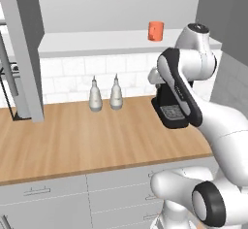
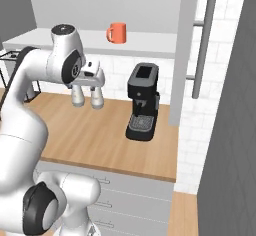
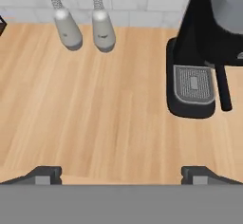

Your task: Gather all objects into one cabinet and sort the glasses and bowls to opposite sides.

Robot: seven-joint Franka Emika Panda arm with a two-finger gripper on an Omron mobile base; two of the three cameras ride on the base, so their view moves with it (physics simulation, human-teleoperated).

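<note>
Pincer [image 3: 121,173] spread wide, empty, over bare wood tabletop [image 3: 95,114]. Orange cup [image 2: 117,32] w/ handle on cabinet shelf [image 2: 150,42], above coffee machine [image 2: 142,102]. Two white bottles [image 1: 105,94] near wall.

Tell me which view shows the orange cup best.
The right base view: the orange cup stands whole on the cabinet shelf, its handle showing on its left. The left base view shows the cup too, smaller and without a visible handle.
</note>
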